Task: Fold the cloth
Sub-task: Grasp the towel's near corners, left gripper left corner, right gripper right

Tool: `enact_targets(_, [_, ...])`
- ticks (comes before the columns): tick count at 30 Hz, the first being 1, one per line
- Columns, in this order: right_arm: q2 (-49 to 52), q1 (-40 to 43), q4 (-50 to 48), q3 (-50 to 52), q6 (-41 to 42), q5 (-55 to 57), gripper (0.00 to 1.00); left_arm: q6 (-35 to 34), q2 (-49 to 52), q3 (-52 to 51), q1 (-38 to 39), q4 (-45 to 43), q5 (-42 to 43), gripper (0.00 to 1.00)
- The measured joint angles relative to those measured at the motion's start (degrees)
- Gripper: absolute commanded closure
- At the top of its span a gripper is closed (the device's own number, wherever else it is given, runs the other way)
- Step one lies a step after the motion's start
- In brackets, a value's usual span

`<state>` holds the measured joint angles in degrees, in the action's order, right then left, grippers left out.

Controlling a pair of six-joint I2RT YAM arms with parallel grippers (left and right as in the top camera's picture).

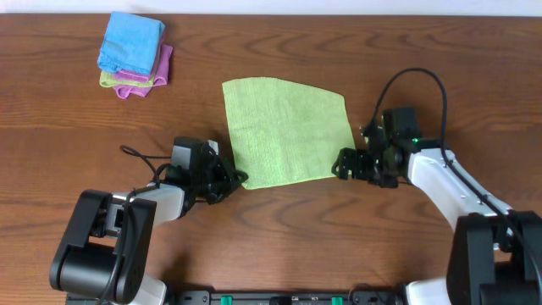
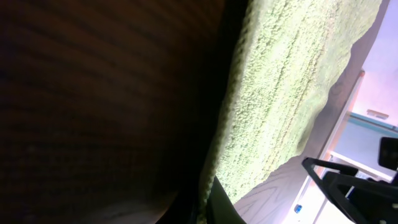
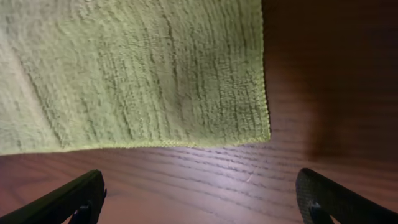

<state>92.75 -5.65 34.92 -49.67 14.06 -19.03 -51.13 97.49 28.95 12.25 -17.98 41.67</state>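
Spreading its fingers wide, the right hand (image 3: 199, 186) is moving in on the near right corner of the cloth (image 1: 284, 131), not touching it. The left hand (image 1: 230, 179) is sitting at the near left corner; if it is pinching, I cannot tell. The cloth is lying flat on the table (image 1: 68, 144), so all the folding is yet to do.

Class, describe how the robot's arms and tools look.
Both arms: white links, black joints, bulky black bases. The left arm has a thin loose black cable; the right arm a tall looping black cable and small green light. The left tool and right tool are black.
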Motion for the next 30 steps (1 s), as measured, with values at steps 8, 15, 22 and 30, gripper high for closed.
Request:
enact_targets(8, [0.00, 0.00, -7.96, 3.48, 2.89, -0.02, 0.06, 0.22, 0.00, 0.00, -0.04, 0.28, 0.44, 0.94])
enact_targets(15, [0.35, 0.00, -13.29, 4.79, 4.85, -0.04, 0.07, 0.22, 0.00, -0.02, -0.04, 0.57, 1.01, 0.94])
enact_targets(22, [3.58, 0.02, -17.70, 3.26, 5.70, -2.97, 0.13, 0.22, 0.00, -0.09, -0.04, 0.66, 1.44, 0.94])
enact_targets(30, [6.54, -0.50, -19.89, 3.37, 6.54, -8.46, 0.69, 0.46, 0.00, -0.11, -0.11, 0.66, 1.49, 0.94])
